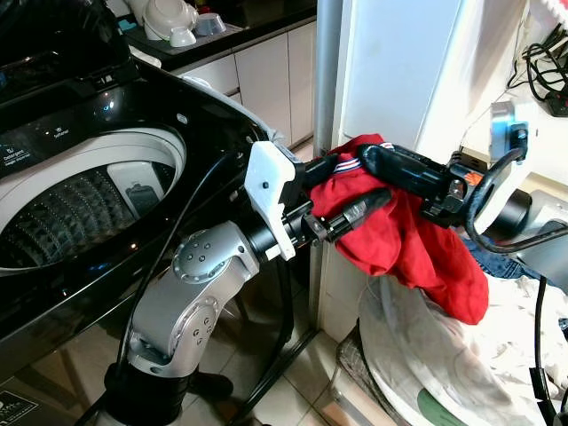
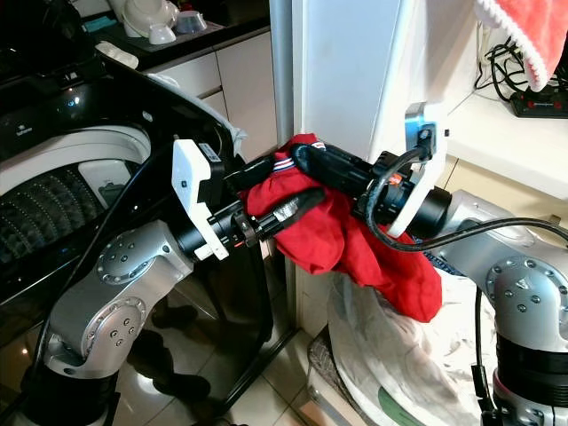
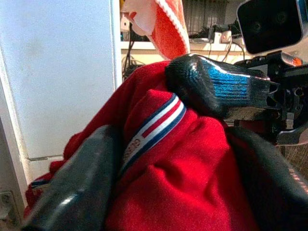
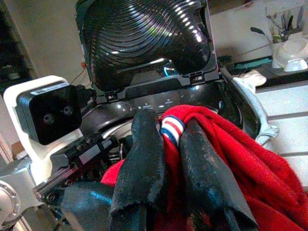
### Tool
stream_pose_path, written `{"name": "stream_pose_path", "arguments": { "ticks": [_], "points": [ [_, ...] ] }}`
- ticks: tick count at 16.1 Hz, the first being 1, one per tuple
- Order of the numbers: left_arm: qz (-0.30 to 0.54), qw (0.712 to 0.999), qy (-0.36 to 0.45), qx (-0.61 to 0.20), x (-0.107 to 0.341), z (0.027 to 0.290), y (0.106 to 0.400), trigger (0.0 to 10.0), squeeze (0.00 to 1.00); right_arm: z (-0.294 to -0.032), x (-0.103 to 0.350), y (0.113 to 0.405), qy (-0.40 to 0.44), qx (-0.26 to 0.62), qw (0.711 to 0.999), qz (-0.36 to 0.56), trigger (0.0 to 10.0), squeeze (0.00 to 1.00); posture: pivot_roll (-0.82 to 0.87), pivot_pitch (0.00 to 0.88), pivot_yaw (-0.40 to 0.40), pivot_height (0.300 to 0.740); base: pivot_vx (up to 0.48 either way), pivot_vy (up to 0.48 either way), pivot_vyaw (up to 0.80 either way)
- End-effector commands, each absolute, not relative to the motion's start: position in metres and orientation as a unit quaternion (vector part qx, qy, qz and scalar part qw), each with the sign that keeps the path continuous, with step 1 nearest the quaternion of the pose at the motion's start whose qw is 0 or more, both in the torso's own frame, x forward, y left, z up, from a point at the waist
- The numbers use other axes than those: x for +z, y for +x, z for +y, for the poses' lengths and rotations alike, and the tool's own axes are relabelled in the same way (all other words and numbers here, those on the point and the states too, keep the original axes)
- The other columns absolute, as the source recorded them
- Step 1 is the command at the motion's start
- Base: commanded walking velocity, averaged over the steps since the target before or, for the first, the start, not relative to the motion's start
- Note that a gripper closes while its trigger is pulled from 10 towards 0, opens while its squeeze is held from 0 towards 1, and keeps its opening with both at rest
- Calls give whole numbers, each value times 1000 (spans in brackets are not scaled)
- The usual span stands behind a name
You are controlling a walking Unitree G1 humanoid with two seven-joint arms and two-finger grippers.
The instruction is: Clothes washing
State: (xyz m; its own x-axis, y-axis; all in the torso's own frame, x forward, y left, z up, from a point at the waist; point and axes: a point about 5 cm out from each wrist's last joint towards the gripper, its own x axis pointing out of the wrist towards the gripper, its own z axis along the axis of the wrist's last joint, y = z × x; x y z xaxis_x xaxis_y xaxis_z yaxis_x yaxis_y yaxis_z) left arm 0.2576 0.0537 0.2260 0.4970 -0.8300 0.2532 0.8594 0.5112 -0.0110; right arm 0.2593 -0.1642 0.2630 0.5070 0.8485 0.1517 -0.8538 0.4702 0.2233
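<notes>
Right end effector clamped on red shirt (image 1: pixel 404 235), left one open around it: left end effector (image 1: pixel 351 191) at its 9 o'clock, right end effector (image 2: pixel 306 160) at 12; washing machine (image 1: pixel 98 191) lid open.

— What has the right claw (image 4: pixel 168 144) got?
— A red garment (image 4: pixel 240 159); both black fingers (image 4: pixel 144 159) pinch its striped red, white and blue band (image 4: pixel 171 129).
— And beyond it?
— The washer (image 4: pixel 159 98), its ribbed lid (image 4: pixel 144 33) raised. The left claw's camera block (image 4: pixel 45 108) sits close beside the cloth.
— Anything else?
— White dishes (image 4: pixel 291 50) on a far surface (image 4: pixel 284 77).
</notes>
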Motion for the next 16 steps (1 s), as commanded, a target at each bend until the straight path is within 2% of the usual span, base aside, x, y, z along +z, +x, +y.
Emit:
{"name": "stream_pose_path", "arguments": {
  "ticks": [1,15,16],
  "points": [
    [-97,867,-71,-483,224,57,261,0,0,-160,278,253,122,514,848,-39,0,0,-91,0,90,740,0,0,0],
    [-98,860,-96,-492,226,58,259,0,0,-158,275,255,119,505,855,-27,0,0,-91,0,92,740,0,0,0],
    [-100,860,-97,-490,227,58,259,0,0,-158,275,255,119,504,855,-27,471,0,-91,0,92,740,0,0,0]
  ]
}}
